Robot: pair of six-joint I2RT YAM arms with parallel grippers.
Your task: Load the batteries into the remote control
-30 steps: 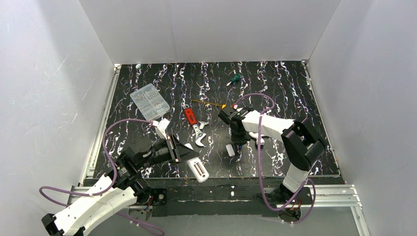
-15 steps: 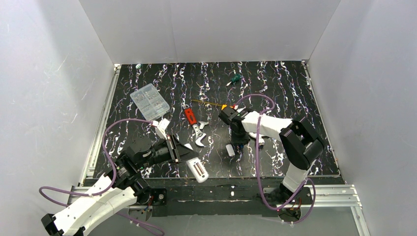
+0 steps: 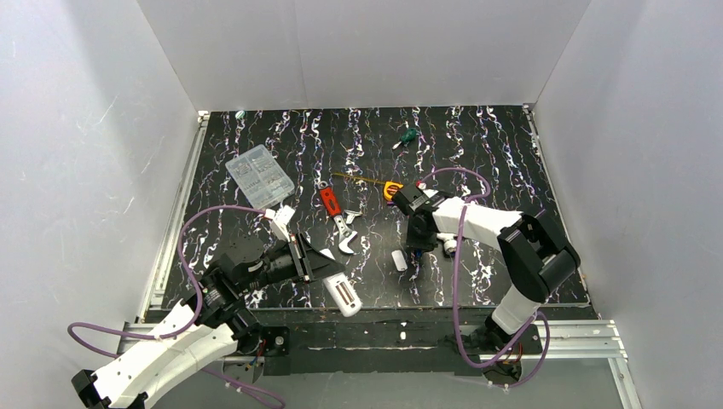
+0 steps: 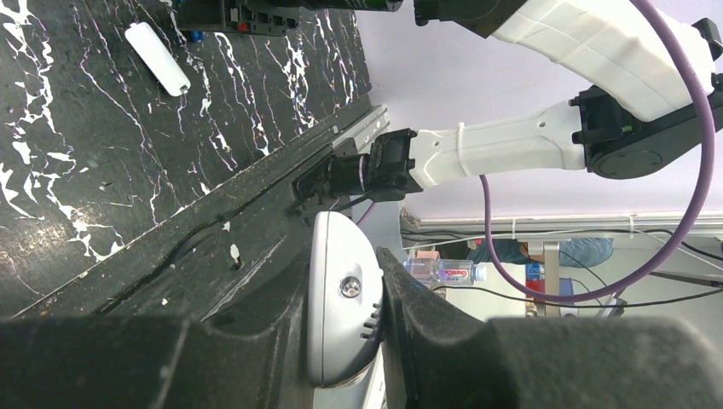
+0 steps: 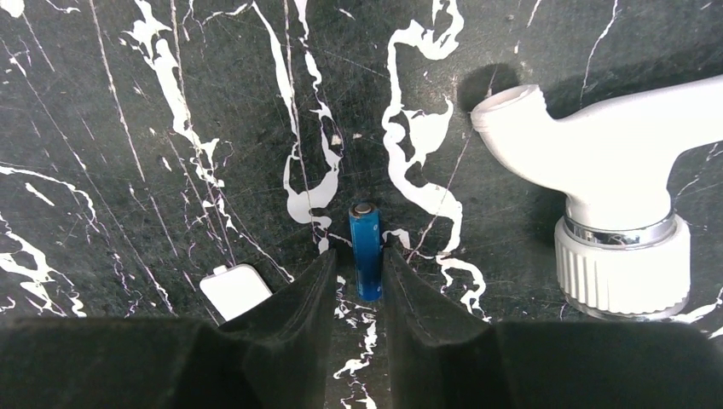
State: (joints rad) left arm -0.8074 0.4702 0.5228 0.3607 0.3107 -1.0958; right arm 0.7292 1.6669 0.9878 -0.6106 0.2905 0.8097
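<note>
Slim blue cylindrical battery (image 5: 366,251) lies unloaded on the tabletop, straddled by the spread right gripper (image 5: 360,262); left gripper (image 4: 345,294) pinches white oblong remote control (image 4: 339,315).

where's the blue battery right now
Centre of the right wrist view: the battery sits between the fingers of the right gripper, with the white pipe fitting to its right and a small white flat piece lower left.

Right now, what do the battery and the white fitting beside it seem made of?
The battery: glossy blue wrap, probably film over metal, with a bare silvery end cap. The white fitting: smooth moulded plastic by its even sheen; its shiny silvery ring may be metal or plated.
</note>
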